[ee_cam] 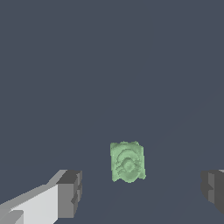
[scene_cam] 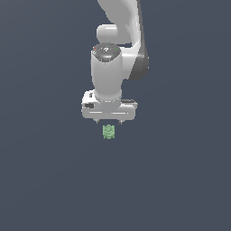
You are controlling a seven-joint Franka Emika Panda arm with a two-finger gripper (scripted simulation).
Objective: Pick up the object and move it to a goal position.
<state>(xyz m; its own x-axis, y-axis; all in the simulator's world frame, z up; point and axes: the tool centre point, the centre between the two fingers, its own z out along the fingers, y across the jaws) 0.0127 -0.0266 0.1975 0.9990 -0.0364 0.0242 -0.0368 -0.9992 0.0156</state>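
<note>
The object [scene_cam: 108,131] is a small pale green lumpy figure lying on the dark grey floor. In the exterior view it sits just below the white gripper [scene_cam: 108,121], between the two short fingertips. In the wrist view the object [ee_cam: 127,161] shows a rounded coiled pattern on top and lies between the two dark finger pads [ee_cam: 70,194], closer to one than the other. The gripper [ee_cam: 140,192] is open, wide apart, and touches nothing. It hangs just above the object.
The white arm [scene_cam: 118,54] rises behind the gripper toward the top of the exterior view. The dark grey floor [scene_cam: 45,180] spreads evenly all around with no other objects in sight.
</note>
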